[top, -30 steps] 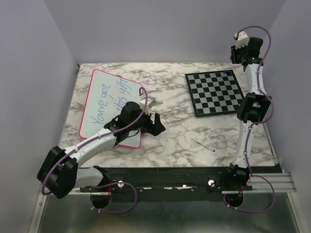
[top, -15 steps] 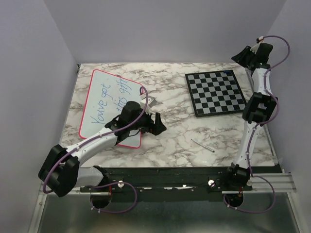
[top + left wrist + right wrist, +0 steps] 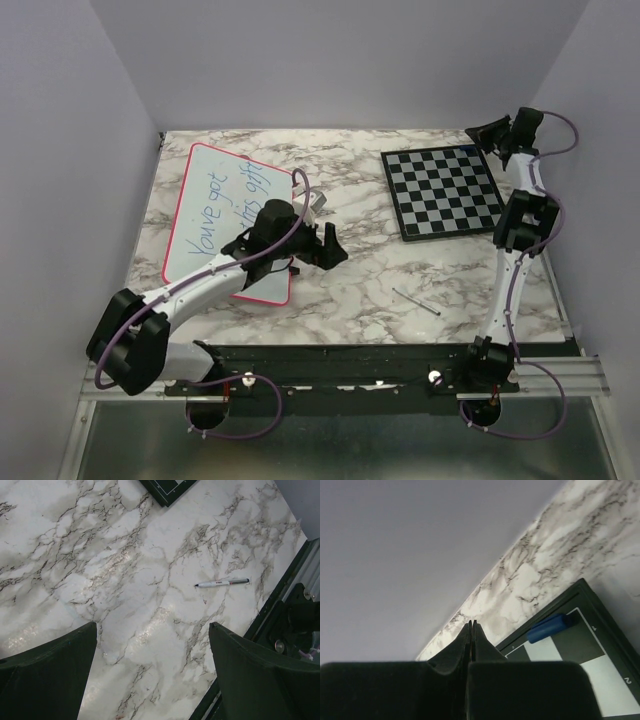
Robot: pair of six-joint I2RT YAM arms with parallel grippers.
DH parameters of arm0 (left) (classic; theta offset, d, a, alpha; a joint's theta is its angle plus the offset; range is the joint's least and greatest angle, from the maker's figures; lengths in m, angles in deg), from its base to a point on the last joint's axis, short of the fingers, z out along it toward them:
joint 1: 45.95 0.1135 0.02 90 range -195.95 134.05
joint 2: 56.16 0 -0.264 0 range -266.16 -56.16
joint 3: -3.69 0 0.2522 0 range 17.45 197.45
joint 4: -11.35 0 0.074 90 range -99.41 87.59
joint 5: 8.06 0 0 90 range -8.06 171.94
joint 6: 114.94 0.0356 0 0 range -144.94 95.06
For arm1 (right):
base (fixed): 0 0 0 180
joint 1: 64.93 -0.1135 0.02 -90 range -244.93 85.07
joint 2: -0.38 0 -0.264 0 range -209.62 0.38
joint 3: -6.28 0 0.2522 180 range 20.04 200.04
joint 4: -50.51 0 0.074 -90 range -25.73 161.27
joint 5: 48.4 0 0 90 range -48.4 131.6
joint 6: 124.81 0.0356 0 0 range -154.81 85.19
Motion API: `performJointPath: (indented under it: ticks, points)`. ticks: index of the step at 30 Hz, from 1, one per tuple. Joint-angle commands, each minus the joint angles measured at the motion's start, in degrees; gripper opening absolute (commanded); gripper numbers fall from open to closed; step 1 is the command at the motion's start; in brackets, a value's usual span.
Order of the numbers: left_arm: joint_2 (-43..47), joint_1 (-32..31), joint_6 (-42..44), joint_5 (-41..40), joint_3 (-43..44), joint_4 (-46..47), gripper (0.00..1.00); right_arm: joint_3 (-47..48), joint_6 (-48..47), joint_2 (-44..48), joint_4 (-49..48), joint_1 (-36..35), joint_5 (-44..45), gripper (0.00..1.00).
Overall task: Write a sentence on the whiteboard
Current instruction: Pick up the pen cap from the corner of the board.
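From above, the whiteboard (image 3: 205, 165) lies flat on the table (image 3: 370, 270), behind and to the left of the left fingers (image 3: 328, 247). These hang spread wide and empty just off the board's near right corner. The sentence (image 3: 222, 208) reads complete in two blue lines, so the writing looks finished. The sensible step now is tidying the pen (image 3: 417, 300), which lies alone on bare marble to the right of those fingers. The right fingers (image 3: 480, 130) hang high over the far corner of the chessboard (image 3: 440, 190), close to the side wall.

In the left wrist view, the wide-apart fingers frame bare table. The pen lies ahead and to their right, near the front rail (image 3: 272, 600). To take it well, come down across the barrel at mid-length and stay clear of that edge.

In the right wrist view, the fingers are pressed together and hold nothing. Below them a blue cap (image 3: 551, 627) rests on the chessboard's corner. The wall (image 3: 395, 540) stands close beyond, leaving little room that way.
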Motion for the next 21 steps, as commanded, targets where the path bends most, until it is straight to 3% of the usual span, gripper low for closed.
performJointPath:
  ticks: [1,10,21]
  points:
    - [-1.81,0.17,-0.55,1.17,2.46,-0.12,0.99,0.37,6.50,-2.94,-1.73,0.14,3.13,0.06]
    - [-4.80,0.17,-1.43,2.05,4.92,-0.47,0.99,1.43,9.13,-5.58,0.11,0.14,6.04,0.01]
    - [-5.15,0.17,-2.40,2.40,5.37,-0.39,0.99,1.70,9.31,-5.67,3.63,0.58,8.41,0.01]
